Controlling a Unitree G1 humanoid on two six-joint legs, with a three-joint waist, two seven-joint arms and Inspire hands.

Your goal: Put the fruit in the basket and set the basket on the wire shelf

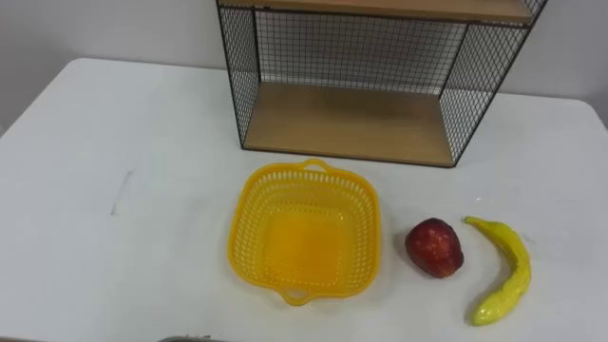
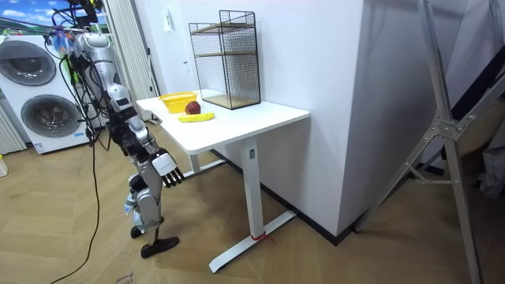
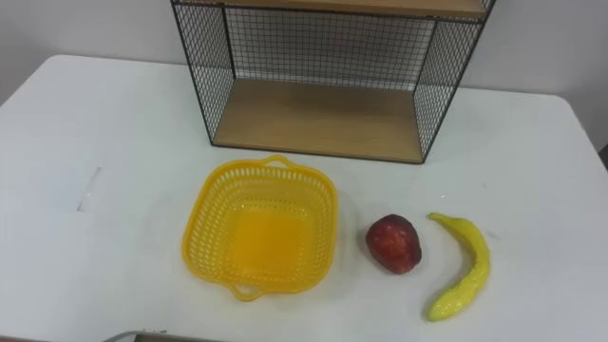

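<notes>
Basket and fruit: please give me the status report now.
Right hand open, below the table edge; left hand unclear. Yellow basket empty, before wire shelf; red apple, banana on its right. Nothing blocks the shelf.

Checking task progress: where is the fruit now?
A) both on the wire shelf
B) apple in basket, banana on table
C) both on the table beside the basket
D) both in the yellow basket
C: the red apple and the banana lie on the white table, right of the empty yellow basket.
</notes>
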